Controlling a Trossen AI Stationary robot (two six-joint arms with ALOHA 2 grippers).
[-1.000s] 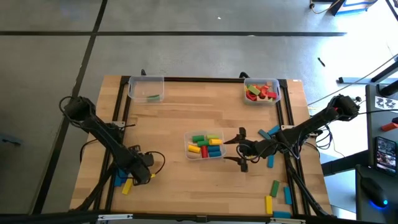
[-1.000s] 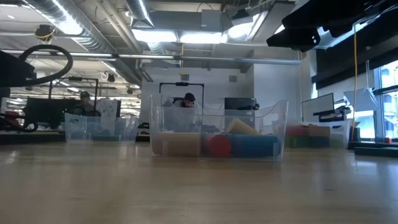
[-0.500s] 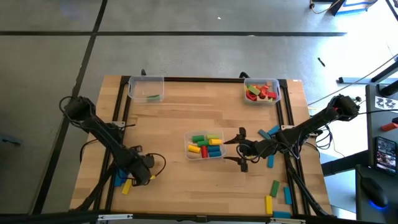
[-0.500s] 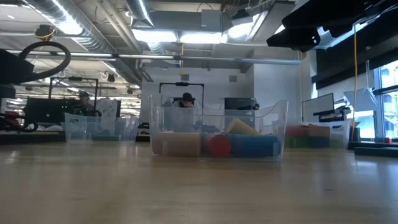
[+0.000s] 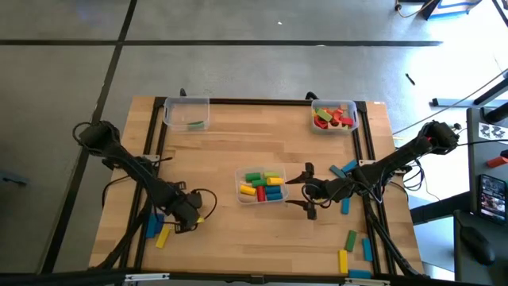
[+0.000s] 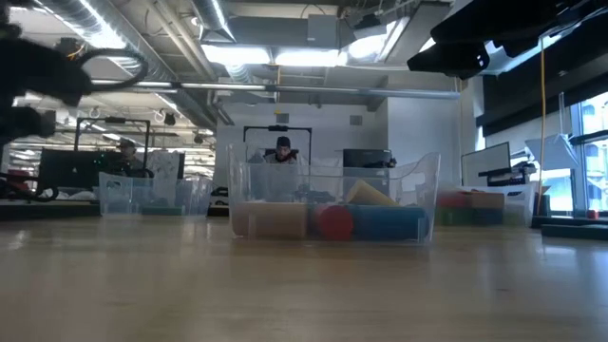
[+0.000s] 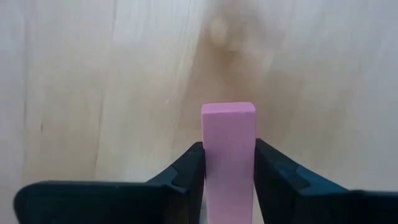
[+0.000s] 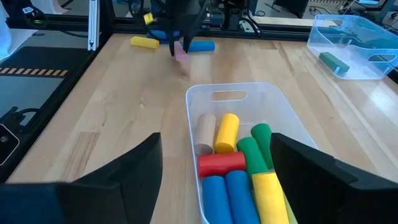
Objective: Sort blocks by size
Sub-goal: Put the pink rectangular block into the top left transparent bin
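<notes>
My left gripper is shut on a pink block over the table's near left part. The right wrist view shows the pink block hanging under that gripper, above the wood. A yellow block and a blue block lie flat on the table beside it. My right gripper waits open just right of the middle bin. That bin holds several blocks in green, yellow, red and blue. Its fingers stand apart at the bin's near end. My left gripper pinches the pink block's two long sides between its two fingers. The fingers point down and lie along the block. The block stands upright in the hold, its lower end past the fingertips and clear of the table.
A clear bin with one green block stands at the far left. Another bin with red and other blocks stands at the far right. Loose blue, green and yellow blocks lie by the right rail. Bare wood lies between the bins.
My left gripper has moved a little toward the table's right, nearer the middle bin, and has risen slightly. My right arm has kept still.
</notes>
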